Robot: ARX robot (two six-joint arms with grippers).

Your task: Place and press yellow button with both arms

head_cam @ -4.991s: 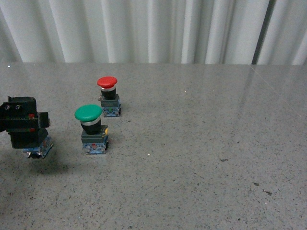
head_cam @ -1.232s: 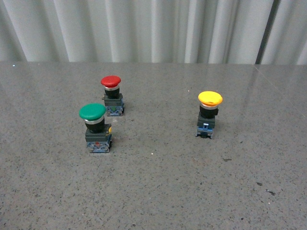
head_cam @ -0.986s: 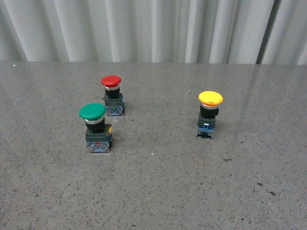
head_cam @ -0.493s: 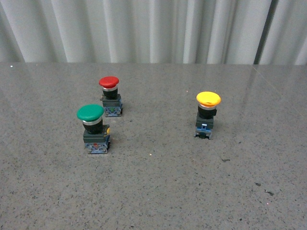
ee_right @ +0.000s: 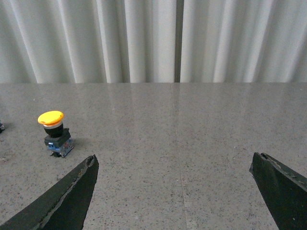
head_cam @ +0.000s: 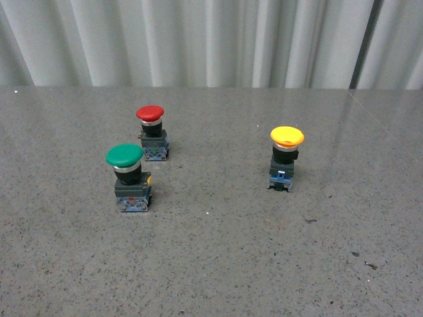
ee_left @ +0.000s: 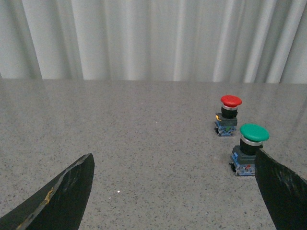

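Yellow-capped black push button (head_cam: 286,158) stands upright on grey table (head_cam: 218,264); my left end effector (ee_left: 173,160) and right end effector (ee_right: 173,160) gape empty. Off-centre pressing could topple it.

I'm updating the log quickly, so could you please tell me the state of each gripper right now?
Left gripper: open, holding nothing.
Right gripper: open, holding nothing.

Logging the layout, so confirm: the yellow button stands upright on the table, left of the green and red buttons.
Wrong side. The front view shows the yellow button upright on the table, right of the green button and red button.
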